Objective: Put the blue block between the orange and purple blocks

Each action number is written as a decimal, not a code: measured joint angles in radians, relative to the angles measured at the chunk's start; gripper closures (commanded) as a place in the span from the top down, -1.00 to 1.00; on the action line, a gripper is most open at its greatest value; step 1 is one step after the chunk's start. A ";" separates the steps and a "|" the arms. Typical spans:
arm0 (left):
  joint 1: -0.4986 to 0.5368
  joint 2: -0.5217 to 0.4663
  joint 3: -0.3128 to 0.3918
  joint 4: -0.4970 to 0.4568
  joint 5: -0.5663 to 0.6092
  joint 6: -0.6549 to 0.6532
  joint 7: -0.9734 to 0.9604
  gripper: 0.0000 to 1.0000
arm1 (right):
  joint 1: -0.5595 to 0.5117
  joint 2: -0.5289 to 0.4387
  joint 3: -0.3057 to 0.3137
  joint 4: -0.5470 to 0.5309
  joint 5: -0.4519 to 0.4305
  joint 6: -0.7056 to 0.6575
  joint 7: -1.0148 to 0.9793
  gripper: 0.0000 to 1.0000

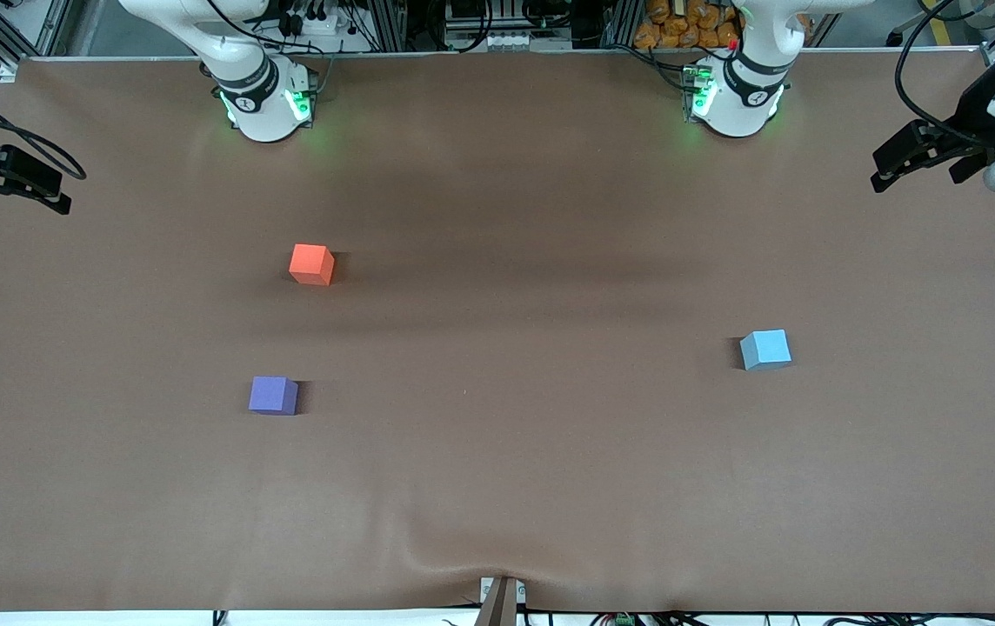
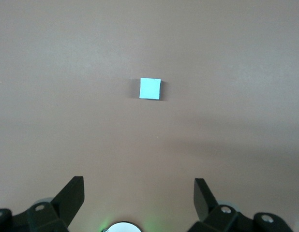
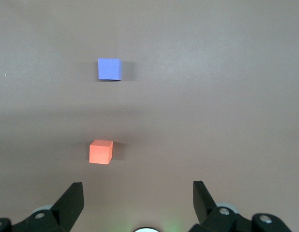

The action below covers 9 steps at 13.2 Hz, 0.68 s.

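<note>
The blue block sits on the brown table toward the left arm's end; it also shows in the left wrist view. The orange block and the purple block sit toward the right arm's end, the purple one nearer to the front camera, with a bare gap between them. Both show in the right wrist view, the orange block and the purple block. My left gripper is open and empty, raised at the table's edge. My right gripper is open and empty, raised at its own end.
The two arm bases stand along the back edge of the table. A small camera mount sits at the table's front edge. Clutter and cables lie past the back edge.
</note>
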 measured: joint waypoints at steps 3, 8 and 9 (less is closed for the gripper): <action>0.000 0.001 0.001 0.001 0.000 -0.002 0.000 1.00 | 0.000 0.001 0.001 -0.005 0.001 0.046 -0.084 1.00; 0.004 0.027 0.003 0.036 0.002 -0.003 -0.001 1.00 | 0.000 0.004 0.001 -0.010 0.001 0.058 -0.117 1.00; 0.004 0.033 0.003 0.037 0.002 -0.003 -0.001 1.00 | 0.000 0.004 0.001 -0.010 0.001 0.058 -0.117 1.00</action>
